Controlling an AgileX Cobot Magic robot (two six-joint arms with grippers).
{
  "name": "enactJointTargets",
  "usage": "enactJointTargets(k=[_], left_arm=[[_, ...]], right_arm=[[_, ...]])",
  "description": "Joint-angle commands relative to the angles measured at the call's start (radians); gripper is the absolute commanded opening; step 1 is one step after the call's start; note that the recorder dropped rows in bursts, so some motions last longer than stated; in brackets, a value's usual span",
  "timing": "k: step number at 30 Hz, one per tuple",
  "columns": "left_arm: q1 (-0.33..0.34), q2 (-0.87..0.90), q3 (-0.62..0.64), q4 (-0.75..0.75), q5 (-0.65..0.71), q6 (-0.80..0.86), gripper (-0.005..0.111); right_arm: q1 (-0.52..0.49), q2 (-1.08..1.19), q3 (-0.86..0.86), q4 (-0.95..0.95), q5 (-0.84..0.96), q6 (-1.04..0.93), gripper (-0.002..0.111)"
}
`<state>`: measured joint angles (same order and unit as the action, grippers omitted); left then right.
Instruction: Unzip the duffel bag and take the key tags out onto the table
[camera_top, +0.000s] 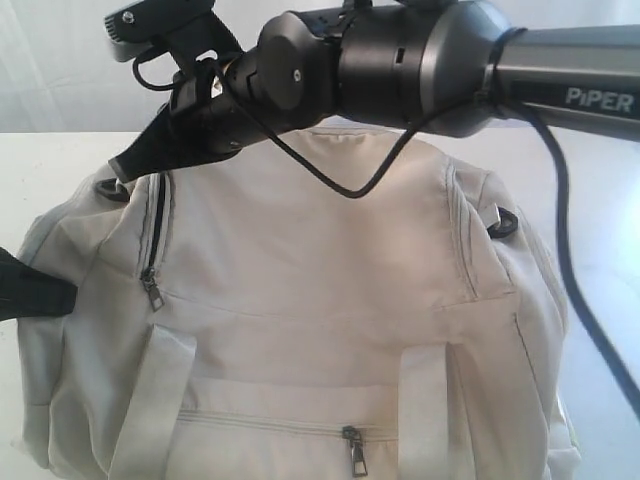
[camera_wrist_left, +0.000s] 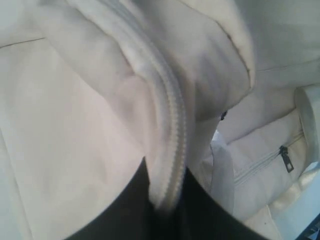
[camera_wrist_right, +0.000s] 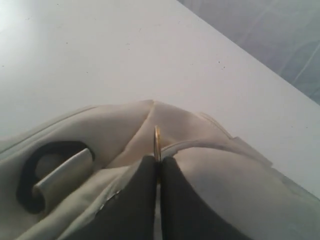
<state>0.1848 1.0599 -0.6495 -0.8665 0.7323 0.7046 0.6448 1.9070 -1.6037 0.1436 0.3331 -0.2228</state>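
The large cream-beige fabric duffel bag (camera_top: 320, 300) fills most of the exterior view, lying on the wide flat white tabletop (camera_top: 45, 160), with 2 pale webbing handles (camera_top: 150, 400) running down its near side and 2 grey zipper pulls (camera_top: 152, 290), one at the lower end of a partly open zipper on the left and one on the closed front pocket. The right arm, a dark grey segmented arm (camera_top: 430, 60) marked PIPER, reaches across from the right of that view to the bag's upper left end, where the right gripper (camera_wrist_right: 158, 165) sits at the top edge of the fabric. In the right wrist view its 2 dark fingers (camera_wrist_right: 132, 200) are pressed together on a thin metal ring pull (camera_wrist_right: 157, 140) seen edge-on, beside a black D-ring (camera_wrist_right: 27, 175) threaded with pale webbing. The left gripper (camera_wrist_left: 167, 205) comes in at the left edge of the exterior view against the bag's end; in the left wrist view its dark fingers (camera_wrist_left: 130, 210) pinch a fold of cream fabric carrying a white zipper track (camera_wrist_left: 175, 125). The key tags cannot be seen in any view.
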Motion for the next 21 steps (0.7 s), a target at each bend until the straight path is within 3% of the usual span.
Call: enactJointTargets(k=[1,13,21], left_arm=[[0.002,-0.012,0.010,-0.008,0.044,-0.006,0.000],[0.002,-0.012,0.010,0.009,0.033,-0.018,0.000],[0.002,-0.012,0.010,0.016,0.029,-0.018,0.000]], right_arm=[[-0.027,0.051,-0.064,-0.006,-0.018,0.004,0.000],[-0.116,0.176,-0.264,-0.002,0.125,0.075,0.000],[-0.164,0.180,-0.281,-0.006,0.217,0.149,0.000]])
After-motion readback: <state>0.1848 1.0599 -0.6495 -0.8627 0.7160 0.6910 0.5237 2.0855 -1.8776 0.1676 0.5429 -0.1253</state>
